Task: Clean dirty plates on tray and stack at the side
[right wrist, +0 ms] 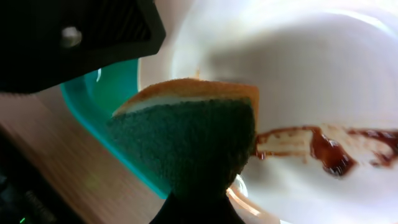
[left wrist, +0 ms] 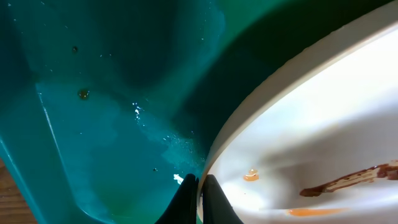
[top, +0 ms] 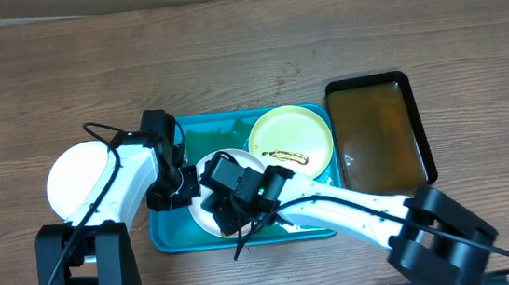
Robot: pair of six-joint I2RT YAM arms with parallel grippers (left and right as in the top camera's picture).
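While my left gripper [left wrist: 200, 193] pinches the white plate [left wrist: 311, 143] and my right gripper [right wrist: 199, 208] clamps the sponge [right wrist: 186, 143], scrubbing could pop that rim grip; bite depth unclear.

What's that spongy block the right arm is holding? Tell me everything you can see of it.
The sponge is a soft-looking block in layers: an orange top, a thin pale band, and a rough dark green scouring face turned toward the camera. The right gripper pinches it from above. It sits tilted at the rim of the white plate, beside a brown sauce smear; contact is unclear.
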